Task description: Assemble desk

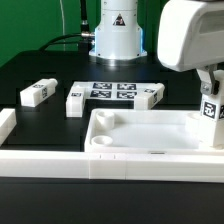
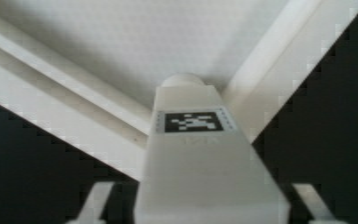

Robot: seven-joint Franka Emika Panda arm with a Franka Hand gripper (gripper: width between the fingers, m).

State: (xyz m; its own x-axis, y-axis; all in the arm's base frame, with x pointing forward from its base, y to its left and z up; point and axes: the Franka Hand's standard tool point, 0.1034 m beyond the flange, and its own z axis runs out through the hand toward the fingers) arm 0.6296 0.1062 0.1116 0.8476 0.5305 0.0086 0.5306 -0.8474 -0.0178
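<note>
The white desk top [image 1: 150, 152] lies at the front, rim up, with a round socket [image 1: 101, 143] in its near corner on the exterior view's left. My gripper [image 1: 209, 97] is at the exterior view's right, over the top's near right corner. It is shut on a square white leg [image 1: 210, 110] with a black-and-white tag, held upright. In the wrist view the leg [image 2: 197, 150] fills the middle between my fingers [image 2: 101, 203], its tip pointing at the top's inner corner [image 2: 247, 50]. Three loose legs [image 1: 37, 93] [image 1: 76, 100] [image 1: 150, 95] lie behind on the black table.
The marker board [image 1: 112, 90] lies flat between the loose legs. The long low white border rail [image 1: 50, 165] runs along the front. The robot base [image 1: 117, 35] stands at the back.
</note>
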